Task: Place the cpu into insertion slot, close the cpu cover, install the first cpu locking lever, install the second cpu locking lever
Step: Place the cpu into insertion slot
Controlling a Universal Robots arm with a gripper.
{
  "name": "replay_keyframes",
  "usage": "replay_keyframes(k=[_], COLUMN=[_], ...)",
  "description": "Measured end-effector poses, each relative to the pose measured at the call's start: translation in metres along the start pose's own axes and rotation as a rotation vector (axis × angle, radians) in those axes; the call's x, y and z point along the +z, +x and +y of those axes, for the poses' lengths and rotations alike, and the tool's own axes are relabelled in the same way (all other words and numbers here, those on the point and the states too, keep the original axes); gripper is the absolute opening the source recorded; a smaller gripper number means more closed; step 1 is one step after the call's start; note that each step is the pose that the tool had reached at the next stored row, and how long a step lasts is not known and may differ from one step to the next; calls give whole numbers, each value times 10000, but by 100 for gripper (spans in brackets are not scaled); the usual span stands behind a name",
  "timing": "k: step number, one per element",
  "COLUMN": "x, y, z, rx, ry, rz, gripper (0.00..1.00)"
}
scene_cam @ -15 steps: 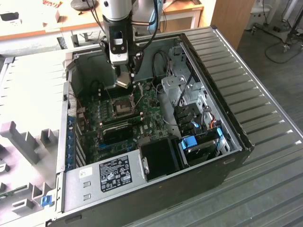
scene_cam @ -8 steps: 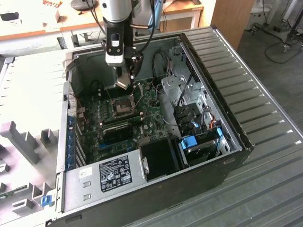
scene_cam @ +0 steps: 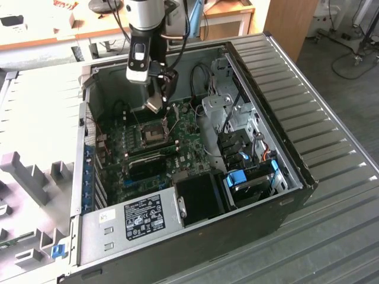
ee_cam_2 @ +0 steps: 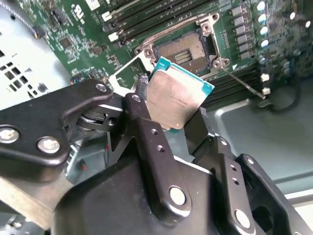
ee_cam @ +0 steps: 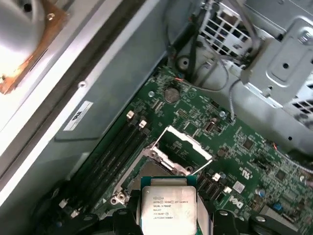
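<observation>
Pinching the cpu (ee_cam_2: pixel 180 93) by two opposite edges, the gripper (ee_cam_2: pixel 168 110) has its fingers closed narrow on the chip, whose metal top faces the second wrist camera. Just beyond it lies the insertion slot (ee_cam_2: pixel 185 51), open and bare. The chip hangs apart from the slot, above it in the exterior view. It looks tilted against the slot's plane, so a corner could land first and scrape the contacts, or the chip could skew in the pads. Whether its orientation matches the slot I cannot tell. Farther on, the cpu cover (ee_cam: pixel 190 143) stands raised beside the slot; a drifting finger might snag it, or the thin lever (ee_cam_2: pixel 240 81).
</observation>
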State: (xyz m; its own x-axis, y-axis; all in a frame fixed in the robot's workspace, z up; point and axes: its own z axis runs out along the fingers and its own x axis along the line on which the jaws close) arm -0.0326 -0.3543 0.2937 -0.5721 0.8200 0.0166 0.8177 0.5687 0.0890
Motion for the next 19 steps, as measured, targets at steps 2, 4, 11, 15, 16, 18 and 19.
replay_keyframes(k=[2,4,11,15,16,18,19], x=[6,13,34,46,49,54,56], y=[0,0,-1,-1,-1,-1,-1], z=[-1,-1,-3,-4,-4,-5,-5], rx=[369,727,1997,2724,2903,3262,3438], ry=[-7,-13,-34,-46,-48,-55,-57], rz=[-33,-65,-178,-243,-260,-292,-307], gripper=[54,54,54,54,54,54,54])
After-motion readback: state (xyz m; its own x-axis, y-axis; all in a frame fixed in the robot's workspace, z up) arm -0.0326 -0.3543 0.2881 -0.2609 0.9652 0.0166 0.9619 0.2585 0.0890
